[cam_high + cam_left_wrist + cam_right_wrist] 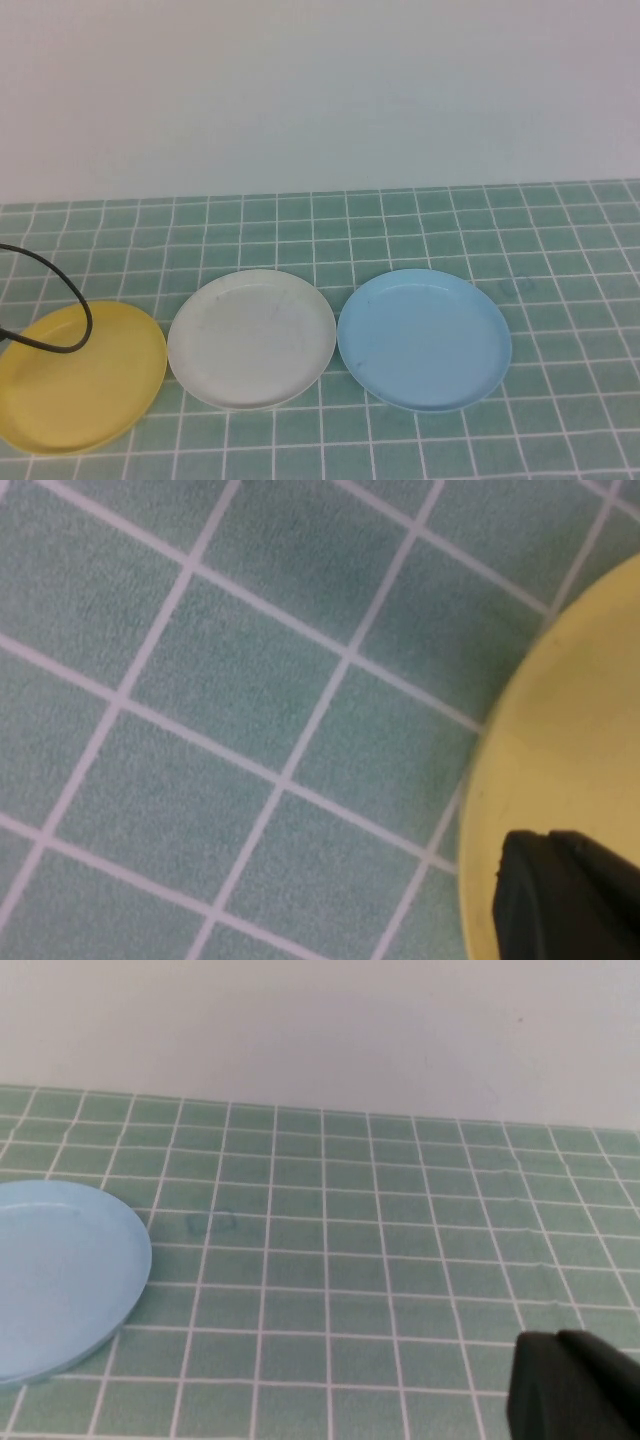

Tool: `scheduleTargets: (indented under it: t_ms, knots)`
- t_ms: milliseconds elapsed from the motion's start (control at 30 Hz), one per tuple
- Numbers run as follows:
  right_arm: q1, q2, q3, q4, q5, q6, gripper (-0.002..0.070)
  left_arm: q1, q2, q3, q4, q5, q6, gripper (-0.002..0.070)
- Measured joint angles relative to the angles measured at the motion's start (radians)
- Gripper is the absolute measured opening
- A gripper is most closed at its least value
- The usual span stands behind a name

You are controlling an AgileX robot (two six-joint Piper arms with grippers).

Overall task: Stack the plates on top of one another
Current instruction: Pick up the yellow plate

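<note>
Three plates lie side by side in a row on the green tiled cloth, none resting on another. The yellow plate (80, 375) is at the left, the white plate (251, 337) in the middle and the light blue plate (425, 338) at the right. Neither arm shows in the high view. My left gripper (550, 845) is shut and empty, hovering over the edge of the yellow plate (570, 750). My right gripper (560, 1345) is shut and empty, over bare cloth well to the right of the blue plate (60, 1275).
A black cable (60, 300) loops across the yellow plate's far edge at the left. The green tiled cloth (560, 260) runs back to a plain white wall (320, 90).
</note>
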Motion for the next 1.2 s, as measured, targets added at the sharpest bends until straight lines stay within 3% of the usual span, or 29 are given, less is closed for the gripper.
scheduleTargets:
  t_ms: [133,167,267,300,433,1000,1200]
  knots:
    - [0.000,0.000,0.000,0.009,0.004,0.000,-0.0002,0.000,0.047,0.000,0.000,-0.020,0.005,0.0027]
    - [0.000,0.000,0.000,0.012,0.006,0.000,-0.0002,0.000,0.037,0.001,-0.002,-0.018,0.010,0.0141]
    - [0.000,0.000,0.000,0.021,0.026,0.000,-0.0002,0.000,0.042,0.001,-0.013,-0.029,0.015,0.0246]
    - [0.000,0.000,0.000,0.021,0.032,0.000,-0.0002,0.000,0.058,0.000,-0.006,-0.028,0.011,0.0176]
    - [0.000,0.000,0.000,0.025,0.039,0.000,-0.0002,0.000,0.058,0.000,-0.006,-0.041,0.012,0.0239]
    - [0.000,0.000,0.000,0.028,0.044,0.000,-0.0002,0.000,0.064,-0.025,-0.007,-0.101,0.062,0.0240]
    - [0.000,0.000,0.000,0.034,0.044,0.000,-0.0002,-0.002,0.134,-0.050,-0.005,-0.042,0.065,0.0240]
